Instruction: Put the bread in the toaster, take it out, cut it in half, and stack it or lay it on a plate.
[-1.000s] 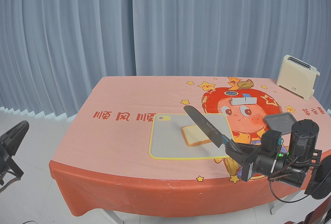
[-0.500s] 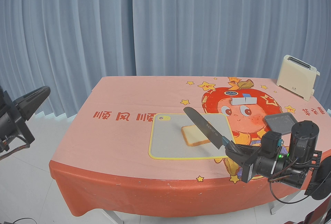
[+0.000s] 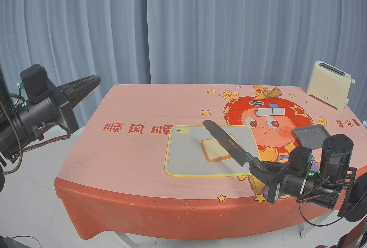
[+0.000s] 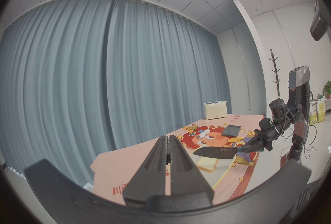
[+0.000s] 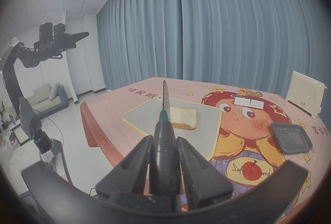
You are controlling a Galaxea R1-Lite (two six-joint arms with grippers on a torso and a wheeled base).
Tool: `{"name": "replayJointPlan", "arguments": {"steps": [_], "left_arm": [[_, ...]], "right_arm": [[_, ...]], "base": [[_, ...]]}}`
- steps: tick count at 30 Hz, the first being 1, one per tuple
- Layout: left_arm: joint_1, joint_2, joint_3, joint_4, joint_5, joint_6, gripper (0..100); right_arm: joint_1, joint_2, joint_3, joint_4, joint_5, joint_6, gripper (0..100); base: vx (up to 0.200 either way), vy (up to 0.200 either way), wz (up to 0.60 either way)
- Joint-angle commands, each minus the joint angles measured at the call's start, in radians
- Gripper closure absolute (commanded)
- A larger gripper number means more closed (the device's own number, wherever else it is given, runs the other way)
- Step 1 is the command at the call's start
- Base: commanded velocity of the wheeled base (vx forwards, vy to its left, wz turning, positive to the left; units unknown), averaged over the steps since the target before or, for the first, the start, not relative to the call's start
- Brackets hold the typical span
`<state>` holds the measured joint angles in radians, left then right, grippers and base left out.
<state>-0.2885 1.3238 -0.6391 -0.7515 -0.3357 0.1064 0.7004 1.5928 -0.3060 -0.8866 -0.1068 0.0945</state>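
Note:
A slice of bread [image 3: 216, 150] [image 5: 183, 117] lies flat on the grey cutting board [image 3: 183, 155] [image 5: 144, 117] with a yellow rim. My right gripper [image 3: 255, 166] [image 5: 164, 143] is shut on the handle of a dark knife [image 3: 225, 142] [image 5: 165, 100], whose blade hangs slanted above the bread. The cream toaster [image 3: 329, 85] [image 5: 305, 93] [image 4: 214, 110] stands at the table's far right corner. A dark grey plate [image 3: 311, 135] [image 5: 291, 137] [image 4: 231, 130] lies right of the board. My left gripper [image 3: 90, 83] [image 4: 168, 152] is shut, raised off the table's left edge, holding nothing.
The table wears an orange cloth [image 3: 133, 157] with a cartoon print. A small white and blue block [image 3: 270, 111] rests behind the board. Blue curtains [image 3: 183, 19] close off the back. Bare cloth stretches left of the board.
My left arm has risen from low at the left and swung up toward the table's left corner. The knife and right gripper barely shifted.

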Motion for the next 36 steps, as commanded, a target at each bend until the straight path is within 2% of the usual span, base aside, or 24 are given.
{"name": "replayJointPlan", "arguments": {"steps": [1, 5, 9, 10, 11, 18, 20, 24, 27, 29, 33, 36], "left_arm": [[-0.054, 0.086, -0.071, -0.006, -0.003, -0.002, 100], [-0.066, 0.101, -0.111, -0.002, -0.009, -0.005, 100], [-0.097, 0.114, -0.157, 0.003, -0.052, -0.071, 100], [-0.101, 0.114, -0.159, 0.003, -0.054, -0.076, 100], [-0.129, 0.121, -0.162, 0.004, -0.063, -0.093, 100], [-0.155, 0.216, -0.235, 0.014, -0.065, -0.094, 100], [-0.181, 0.259, -0.264, 0.014, -0.063, -0.097, 100], [-0.184, 0.301, -0.294, 0.011, -0.065, -0.123, 100], [-0.190, 0.311, -0.292, 0.011, -0.068, -0.122, 100], [-0.218, 0.334, -0.297, 0.014, -0.069, -0.116, 100], [-0.251, 0.400, -0.329, 0.011, -0.065, -0.114, 100], [-0.276, 0.448, -0.355, 0.012, -0.066, -0.079, 100]], "right_arm": [[0.004, 0.001, 0.001, 0.003, -0.001, 0.001, 100], [0.004, 0.001, 0.001, 0.003, -0.001, 0.001, 100], [0.016, 0.000, 0.001, 0.003, -0.001, 0.005, 100], [0.016, 0.000, 0.001, 0.003, -0.001, 0.005, 100], [0.019, 0.000, 0.001, 0.003, -0.001, 0.005, 100], [0.011, -0.007, -0.007, 0.000, -0.001, 0.008, 100], [0.004, -0.007, -0.012, 0.000, -0.001, 0.008, 100], [-0.004, -0.011, -0.033, 0.005, -0.001, 0.011, 100], [-0.022, -0.008, -0.051, 0.017, -0.001, 0.010, 100], [-0.068, -0.007, -0.113, 0.075, 0.010, 0.008, 100], [-0.088, -0.024, -0.156, 0.153, 0.015, 0.013, 100], [-0.088, -0.043, -0.157, 0.166, 0.016, 0.030, 100]], "base": [[0.000, 0.000, 0.00], [0.000, 0.000, 0.00], [0.000, 0.000, 0.00], [0.000, 0.000, 0.00], [0.000, 0.000, 0.00], [0.000, 0.000, 0.00], [0.000, 0.000, 0.00], [0.000, 0.000, 0.00], [0.000, 0.000, 0.00], [0.000, 0.000, 0.00], [0.000, 0.000, 0.00], [0.000, 0.000, 0.00]]}}
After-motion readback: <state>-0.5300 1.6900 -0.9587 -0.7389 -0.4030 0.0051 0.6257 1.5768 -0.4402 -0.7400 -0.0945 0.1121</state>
